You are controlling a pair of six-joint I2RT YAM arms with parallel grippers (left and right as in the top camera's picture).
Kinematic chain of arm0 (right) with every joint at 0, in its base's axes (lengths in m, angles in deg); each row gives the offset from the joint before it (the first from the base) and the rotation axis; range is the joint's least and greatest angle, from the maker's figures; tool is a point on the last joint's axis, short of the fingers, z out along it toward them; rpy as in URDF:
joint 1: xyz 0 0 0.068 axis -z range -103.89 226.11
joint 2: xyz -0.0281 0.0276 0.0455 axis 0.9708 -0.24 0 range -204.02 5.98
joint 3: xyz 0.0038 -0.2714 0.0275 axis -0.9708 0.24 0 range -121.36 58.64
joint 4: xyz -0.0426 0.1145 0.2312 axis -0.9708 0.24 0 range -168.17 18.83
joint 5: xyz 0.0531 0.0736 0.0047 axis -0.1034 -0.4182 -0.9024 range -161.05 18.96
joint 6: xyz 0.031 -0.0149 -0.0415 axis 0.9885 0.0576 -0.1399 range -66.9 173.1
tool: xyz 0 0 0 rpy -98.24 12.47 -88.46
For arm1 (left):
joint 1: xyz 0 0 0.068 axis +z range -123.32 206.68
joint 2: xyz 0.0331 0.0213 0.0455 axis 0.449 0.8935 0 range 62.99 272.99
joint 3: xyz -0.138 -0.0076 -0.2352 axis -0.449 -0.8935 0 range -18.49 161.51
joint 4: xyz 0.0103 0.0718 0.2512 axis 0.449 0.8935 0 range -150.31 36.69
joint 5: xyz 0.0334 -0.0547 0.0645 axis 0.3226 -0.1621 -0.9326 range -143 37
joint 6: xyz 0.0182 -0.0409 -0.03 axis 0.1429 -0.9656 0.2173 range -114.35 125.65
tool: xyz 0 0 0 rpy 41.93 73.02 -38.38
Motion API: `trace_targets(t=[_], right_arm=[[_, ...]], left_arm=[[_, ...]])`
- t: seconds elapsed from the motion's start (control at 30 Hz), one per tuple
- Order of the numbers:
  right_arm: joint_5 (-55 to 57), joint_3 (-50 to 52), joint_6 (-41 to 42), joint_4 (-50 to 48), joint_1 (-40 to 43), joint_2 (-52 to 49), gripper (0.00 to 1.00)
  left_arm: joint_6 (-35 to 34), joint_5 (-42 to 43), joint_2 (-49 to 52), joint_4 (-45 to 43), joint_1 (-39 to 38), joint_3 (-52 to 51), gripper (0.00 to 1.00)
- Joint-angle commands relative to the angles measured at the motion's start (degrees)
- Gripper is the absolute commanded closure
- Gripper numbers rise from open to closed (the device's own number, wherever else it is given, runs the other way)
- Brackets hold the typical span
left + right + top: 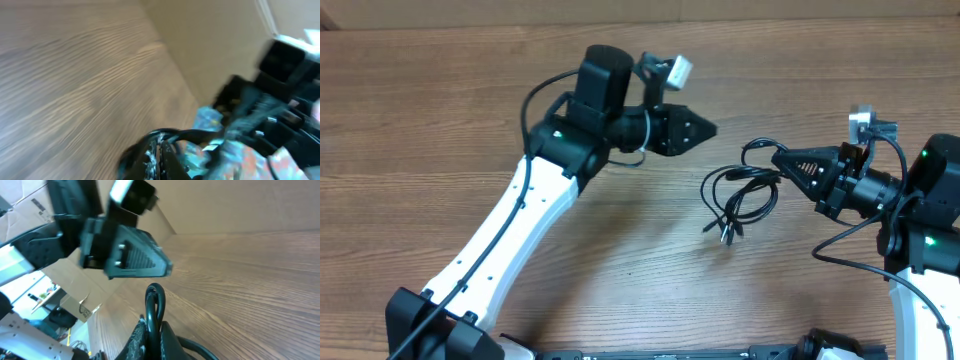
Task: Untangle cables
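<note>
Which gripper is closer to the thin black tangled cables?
Right. The right gripper pinches the thin black tangled cables at their upper loop; the left gripper hangs apart from them.

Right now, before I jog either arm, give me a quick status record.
cables: one black looped bundle held above the wooden table, plug ends at its lower left in the overhead view
right jaws: closed on a loop at the bundle's right side
left jaws: clear of the bundle, to its upper left; shut
left wrist view: blurred
</note>
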Motion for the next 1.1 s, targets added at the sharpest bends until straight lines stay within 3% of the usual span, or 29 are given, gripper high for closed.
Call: trace_targets(t=[0.0,0.43,0.63,0.9,1.07], right_arm=[[0.8,-0.9,1.3,-0.2,0.3,0.1,0.96],[1.5,-0.9,1.4,-0.5,0.3,0.1,0.96],[-1.6,-0.9,1.4,-0.5,0.1,0.1,0.96],[-2.4,-0.9,2.6,-0.5,0.1,0.1,0.96],[-2.4,-0.9,2.6,-0.5,0.1,0.1,0.96]], left_arm=[[1.7,3.2,-0.4,-4.2,-2.5,0.4,0.9],[4.4,2.7,-0.4,-6.0,-3.7,0.4,0.54],[9.0,2.7,-0.4,-5.9,-4.9,0.4,0.43],[12.3,2.6,-0.4,-5.9,-7.1,0.4,0.45],[12.3,2.7,-0.4,-5.9,-7.2,0.4,0.63]])
